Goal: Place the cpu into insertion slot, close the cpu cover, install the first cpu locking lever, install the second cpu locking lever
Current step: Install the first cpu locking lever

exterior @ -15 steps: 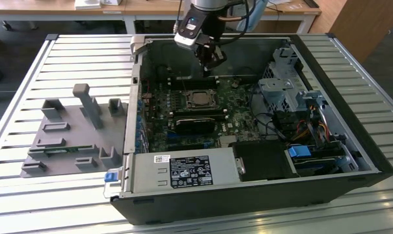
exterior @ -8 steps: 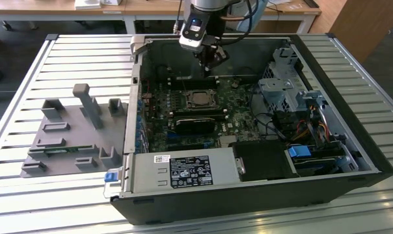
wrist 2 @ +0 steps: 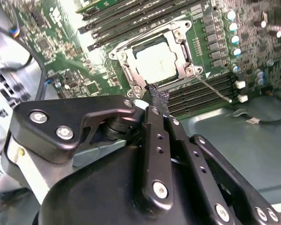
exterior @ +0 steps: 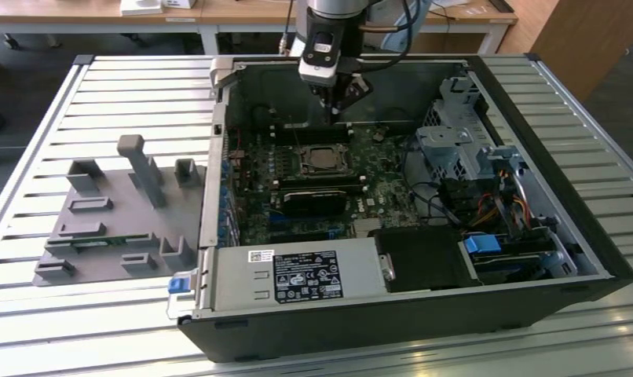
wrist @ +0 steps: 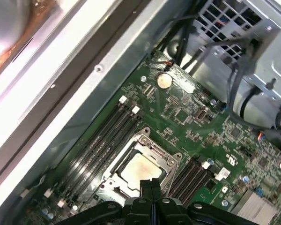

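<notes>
The cpu lies in the motherboard's socket, its silvery top showing in both wrist views. The cpu cover lies flat around it as a metal frame. One thin locking lever sticks out from a socket corner, over the memory slots. My gripper hangs above the board, just beyond the socket's far side in the exterior view. Its fingertips are pressed together with nothing between them, a short way above the socket's edge.
The open computer case lies on a slatted table. A black card sits in front of the socket, a power supply at the near wall, and a drive cage with cables at the exterior view's right. A grey fixture plate lies outside the case.
</notes>
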Robot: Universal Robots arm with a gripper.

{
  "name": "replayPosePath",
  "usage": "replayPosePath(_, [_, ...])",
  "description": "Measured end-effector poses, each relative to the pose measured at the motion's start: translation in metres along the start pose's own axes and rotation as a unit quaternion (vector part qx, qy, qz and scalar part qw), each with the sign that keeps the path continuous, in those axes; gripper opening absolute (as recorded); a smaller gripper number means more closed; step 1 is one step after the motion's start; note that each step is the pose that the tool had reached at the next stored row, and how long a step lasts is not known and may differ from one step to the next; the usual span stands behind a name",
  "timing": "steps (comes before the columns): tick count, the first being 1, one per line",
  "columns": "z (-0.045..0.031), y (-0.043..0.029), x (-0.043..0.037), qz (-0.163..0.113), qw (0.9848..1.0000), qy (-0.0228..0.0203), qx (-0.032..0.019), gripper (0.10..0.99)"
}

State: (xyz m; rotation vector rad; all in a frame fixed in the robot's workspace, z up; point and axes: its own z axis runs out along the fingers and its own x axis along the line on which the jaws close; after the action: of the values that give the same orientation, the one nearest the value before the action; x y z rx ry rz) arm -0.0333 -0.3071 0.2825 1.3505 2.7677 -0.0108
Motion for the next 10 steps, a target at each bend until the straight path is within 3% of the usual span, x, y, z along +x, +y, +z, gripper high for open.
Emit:
replayPosePath(5, [0.0001, 0.0000, 0.0000, -0.046, 0.9989, -0.0002, -0.0017, 0.106])
replayPosePath(10, [0.0003, 0.0000, 0.0000, -0.091, 0.9958, -0.0004, -0.0035, 0.106])
